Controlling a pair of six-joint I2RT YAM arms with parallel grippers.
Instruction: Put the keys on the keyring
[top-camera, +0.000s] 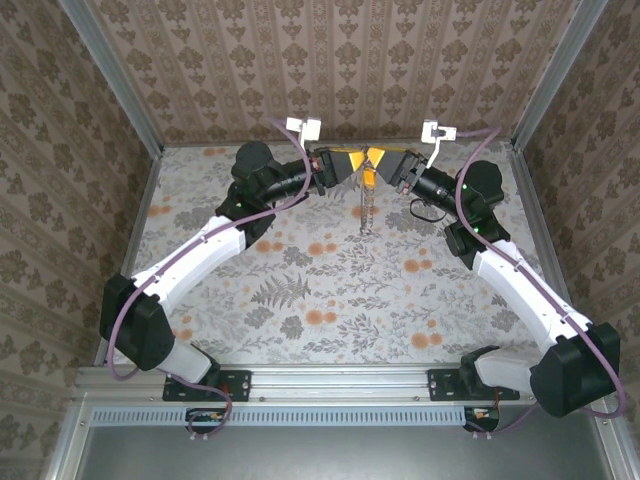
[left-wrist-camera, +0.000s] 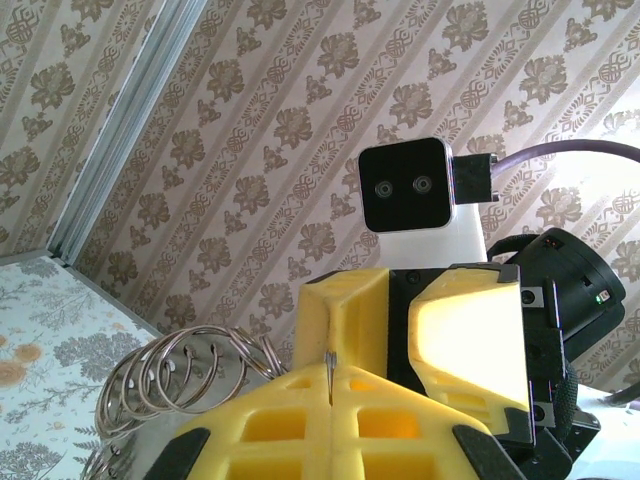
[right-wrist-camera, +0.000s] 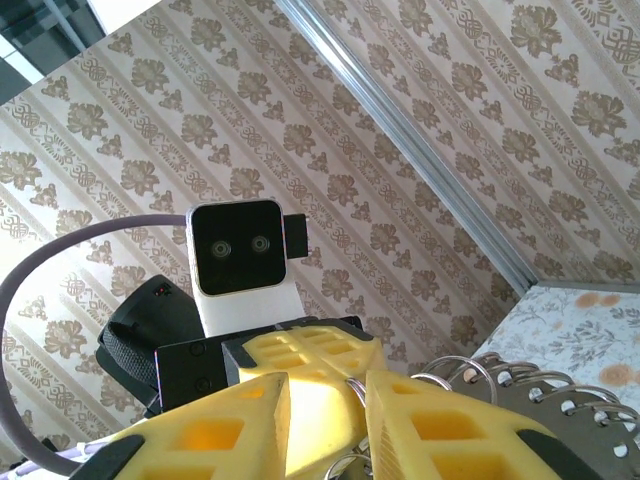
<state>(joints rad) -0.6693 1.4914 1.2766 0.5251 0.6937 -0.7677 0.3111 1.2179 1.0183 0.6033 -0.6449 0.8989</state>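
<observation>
At twelve o'clock on the floral counter (top-camera: 300, 300), seen from above: left arm (top-camera: 215, 245) reaching in from seven o'clock, right arm (top-camera: 510, 275) from five o'clock, left jaws and right jaws tip to tip over the far middle. Directly beneath the meeting point, trailing toward six o'clock as a thin silvery line: the keyring (top-camera: 363, 212). Cannot tell from there whether its low end touches the counter.

Through the left wrist view: left jaws pressed fully together, no gap between the yellow fingers (left-wrist-camera: 270, 430), with a thin silvery sliver (left-wrist-camera: 330, 372) standing up out of the seam. Cannot tell what that sliver belongs to. At nine o'clock of those fingers, just beside them: a fan of overlapping silvery loops of the keyring (left-wrist-camera: 150, 380), up in the air against the wallpaper (left-wrist-camera: 250, 150). At one o'clock, facing in: the right jaws, yellow fingers (left-wrist-camera: 470, 330) standing apart with a dark gap between, and the right wrist camera housing (left-wrist-camera: 405, 195) above.

Through the right wrist view: right jaws partly open, yellow fingers (right-wrist-camera: 450, 430) on either side of a narrow gap, one wire loop (right-wrist-camera: 352, 385) sitting in that gap. Cannot tell whether pinched or merely straddled. At three o'clock of those fingers: the rest of the keyring (right-wrist-camera: 555, 400), loops fanned out. At eleven o'clock: the closed fingers (right-wrist-camera: 300, 350) of the left jaws, under the left wrist camera housing (right-wrist-camera: 238, 245).
</observation>
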